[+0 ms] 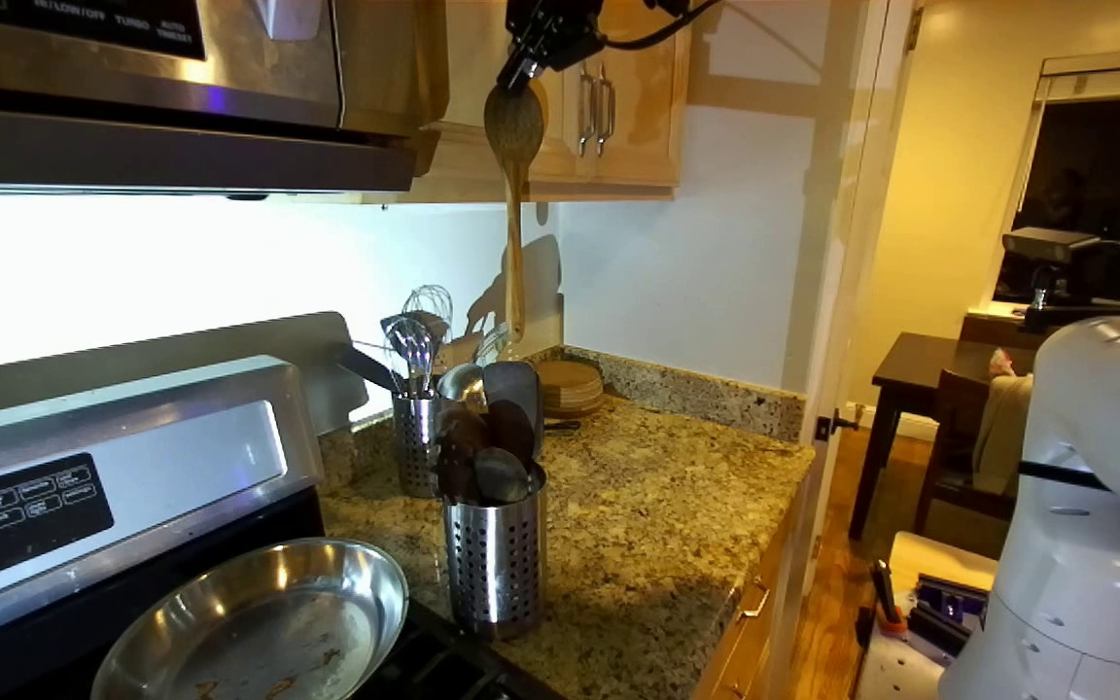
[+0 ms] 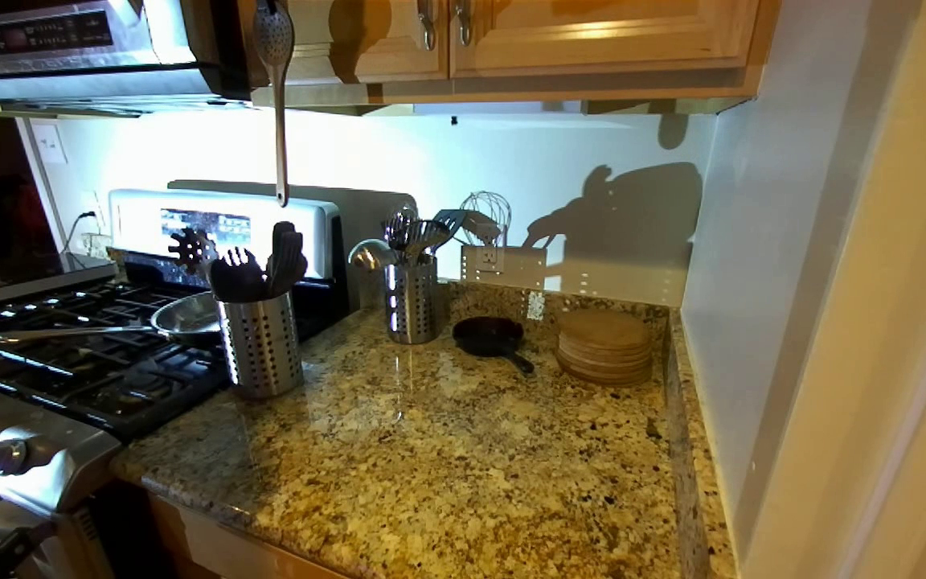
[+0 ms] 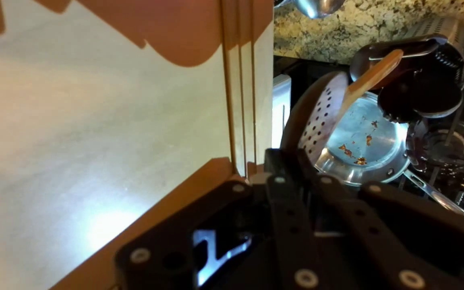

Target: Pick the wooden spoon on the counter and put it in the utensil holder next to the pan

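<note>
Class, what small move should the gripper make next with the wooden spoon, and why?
Probably lower the perforated wooden spoon slowly: the gripper holds it by the bowl, and in both exterior views its handle end appears above the crowded utensil holder beside the steel pan.

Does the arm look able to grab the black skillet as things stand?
Probably not: the pincer is shut on the spoon, though nothing appears to lie on the black skillet.

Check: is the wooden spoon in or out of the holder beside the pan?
Out: the wooden spoon hangs handle-down from the gripper, wholly above the utensil holder in both exterior views.
</note>
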Robot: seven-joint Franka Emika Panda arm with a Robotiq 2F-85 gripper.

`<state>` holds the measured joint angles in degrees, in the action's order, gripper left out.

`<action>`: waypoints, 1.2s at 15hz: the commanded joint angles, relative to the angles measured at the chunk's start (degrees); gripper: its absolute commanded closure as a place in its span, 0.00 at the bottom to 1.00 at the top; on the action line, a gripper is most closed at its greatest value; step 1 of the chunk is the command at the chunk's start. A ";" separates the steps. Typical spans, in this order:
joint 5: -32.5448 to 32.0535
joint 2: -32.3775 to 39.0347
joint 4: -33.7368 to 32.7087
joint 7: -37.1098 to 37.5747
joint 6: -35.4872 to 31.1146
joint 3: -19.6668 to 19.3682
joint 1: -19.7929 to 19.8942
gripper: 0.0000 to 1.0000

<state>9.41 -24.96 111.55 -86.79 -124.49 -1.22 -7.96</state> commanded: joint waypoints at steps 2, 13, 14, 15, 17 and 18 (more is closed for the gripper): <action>0.12 0.42 -0.91 -1.64 2.88 -0.80 -2.25 0.95; 2.79 0.84 1.13 -1.02 2.02 -0.71 -2.52 0.95; 3.02 0.97 1.72 -1.35 0.79 -0.83 -2.58 0.95; 3.59 1.11 2.50 -1.67 -0.56 -1.08 -2.73 0.95; 5.58 1.59 3.95 -1.85 -2.68 -1.62 -3.07 0.95; 6.54 1.83 4.77 -1.67 -3.69 -1.74 -3.05 0.95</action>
<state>12.92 -23.09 113.52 -87.02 -124.15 -1.46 -9.81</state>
